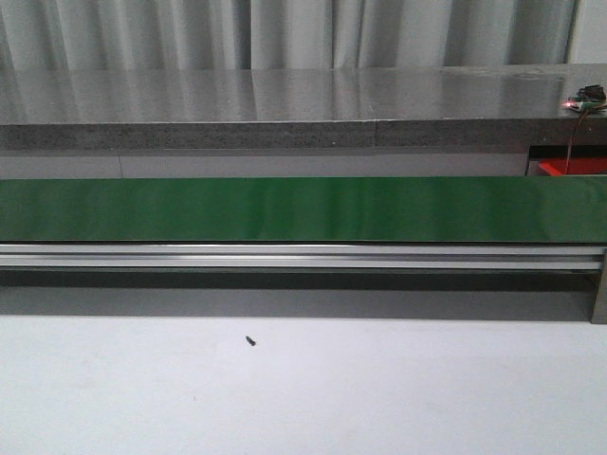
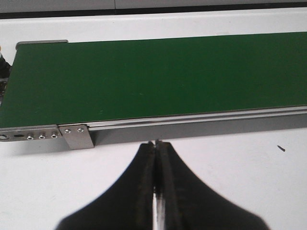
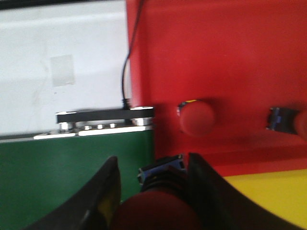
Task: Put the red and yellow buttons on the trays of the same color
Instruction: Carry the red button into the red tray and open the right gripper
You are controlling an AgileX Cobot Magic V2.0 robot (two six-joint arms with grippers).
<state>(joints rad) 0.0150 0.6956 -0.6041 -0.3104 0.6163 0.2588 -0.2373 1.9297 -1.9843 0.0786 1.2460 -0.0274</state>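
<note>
Left fingers [image 2: 155, 158]: pressed together with nothing between them, tips high over the white table [image 2: 230, 158], just beside the near rail of the green belt [image 2: 153, 76] close to its end bracket [image 2: 76, 136].
Right fingers [image 3: 151, 184]: spread and clamped on a red button [image 3: 156, 211], whose blue base [image 3: 162, 167] pointed toward the trays; they hung over the meeting of belt end, red tray [image 3: 216, 57] and yellow tray [image 3: 273, 191].
Other buttons: one red button [image 3: 196, 117] lay in the red tray; a second [image 3: 285, 120], with a blue base, lay at that view's edge, partly cut off.
Cable: a black cable [image 3: 127, 62] ran along the red tray's edge to the belt's end roller [image 3: 105, 116].
Front view: neither arm showed there; the belt [image 1: 285, 209] crossed the whole width on a metal rail [image 1: 285, 256], with a sliver of red tray [image 1: 574, 168] at far right.
Table: white, with a small dark speck [image 1: 250, 340] in front of the belt.
Room: a grey counter [image 1: 285, 104] behind the belt, pale curtains [image 1: 285, 33] beyond.
</note>
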